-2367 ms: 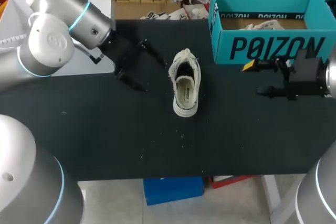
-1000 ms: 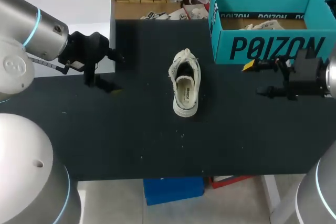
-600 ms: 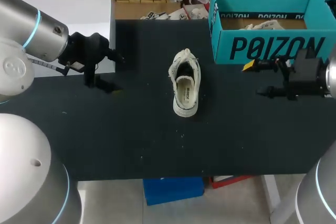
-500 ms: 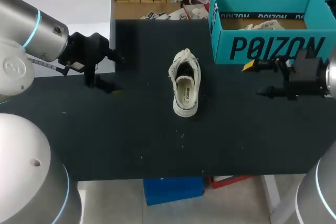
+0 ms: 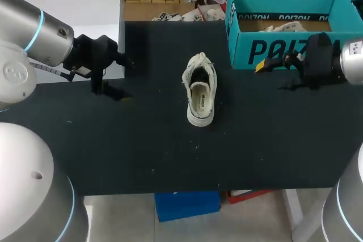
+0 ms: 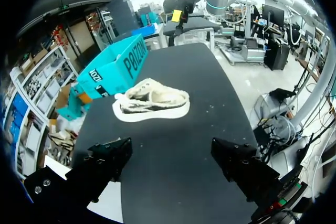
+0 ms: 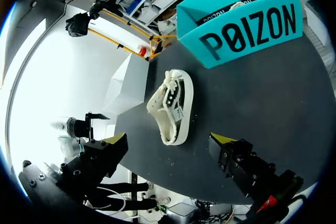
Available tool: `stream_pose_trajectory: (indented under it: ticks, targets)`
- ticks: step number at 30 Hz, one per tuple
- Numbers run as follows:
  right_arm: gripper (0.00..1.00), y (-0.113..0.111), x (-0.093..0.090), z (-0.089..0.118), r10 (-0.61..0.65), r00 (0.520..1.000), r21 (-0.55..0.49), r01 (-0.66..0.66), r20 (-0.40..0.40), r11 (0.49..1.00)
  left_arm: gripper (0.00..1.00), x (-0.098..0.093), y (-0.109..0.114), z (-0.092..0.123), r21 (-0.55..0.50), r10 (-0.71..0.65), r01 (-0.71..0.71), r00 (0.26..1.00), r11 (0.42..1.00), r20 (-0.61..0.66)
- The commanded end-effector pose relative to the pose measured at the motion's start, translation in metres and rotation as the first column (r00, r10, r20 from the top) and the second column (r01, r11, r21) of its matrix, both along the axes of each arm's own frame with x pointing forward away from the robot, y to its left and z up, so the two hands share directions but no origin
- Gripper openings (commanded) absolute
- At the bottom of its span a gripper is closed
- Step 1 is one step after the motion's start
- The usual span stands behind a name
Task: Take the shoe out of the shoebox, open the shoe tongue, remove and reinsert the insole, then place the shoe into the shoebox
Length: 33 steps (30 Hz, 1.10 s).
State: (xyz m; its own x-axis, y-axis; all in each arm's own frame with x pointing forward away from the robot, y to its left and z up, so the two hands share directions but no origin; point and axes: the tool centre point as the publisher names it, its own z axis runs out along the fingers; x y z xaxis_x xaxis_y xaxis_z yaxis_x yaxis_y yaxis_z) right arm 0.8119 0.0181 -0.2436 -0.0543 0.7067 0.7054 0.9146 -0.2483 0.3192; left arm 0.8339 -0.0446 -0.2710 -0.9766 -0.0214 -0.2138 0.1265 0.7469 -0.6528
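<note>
Hovering with its two fingers spread wide and nothing between them, the left gripper (image 6: 172,150) hangs over the left part of the black table (image 5: 170,157), well above the surface, its fingers pointing across the tabletop toward the middle. Ahead of it, well apart, the white shoe (image 6: 152,99) lies in the open. The right gripper (image 7: 168,140) is parted just as wide, yellow tips showing on both fingers, and is equally empty. In the head view it (image 5: 272,76) hangs close in front of the printed front wall of the teal shoebox (image 5: 289,49), and it also faces the shoe from a distance. The shoe (image 5: 199,90) stands sole-down near the middle of the table, roughly between the two grippers and touching neither. Its toe points toward the far edge and its heel toward the near edge, and its opening faces up with a pale insole showing inside. It is outside the shoebox, near the box's front corner but apart from it. The shoebox stands open-topped at the far right of the table, and something pale lies inside that I cannot make out.
</note>
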Motion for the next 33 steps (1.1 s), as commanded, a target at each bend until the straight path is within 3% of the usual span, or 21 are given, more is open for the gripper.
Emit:
stream_pose_trajectory:
  ticks: [1, 14, 18, 25, 33]
  targets:
    - [1.0, 0.021, 0.034, -0.005, 0.025, 0.997, -0.291, -0.046, -0.075, 0.956, 1.0, -0.001, 0.0, 0.0, 0.003, 0.002, -0.002, 1.0, 1.0, 0.002]
    - [1.0, 0.021, 0.034, -0.005, 0.025, 0.997, -0.291, -0.046, -0.075, 0.956, 1.0, -0.001, 0.0, 0.0, 0.003, 0.002, -0.002, 1.0, 1.0, 0.002]
    - [1.0, 0.024, 0.044, -0.003, 0.107, 0.99, -0.365, -0.131, -0.087, 0.922, 1.0, -0.001, 0.0, 0.0, 0.003, 0.002, -0.002, 1.0, 1.0, 0.002]
    - [1.0, 0.041, 0.06, -0.015, 0.146, 0.982, -0.444, -0.184, -0.118, 0.877, 1.0, -0.001, 0.0, 0.0, 0.003, 0.002, -0.002, 1.0, 1.0, 0.002]
    - [0.97, 0.061, 0.065, -0.038, 0.122, 0.979, -0.466, -0.187, -0.166, 0.865, 1.0, -0.001, 0.0, 0.0, 0.003, 0.002, -0.002, 1.0, 1.0, 0.002]
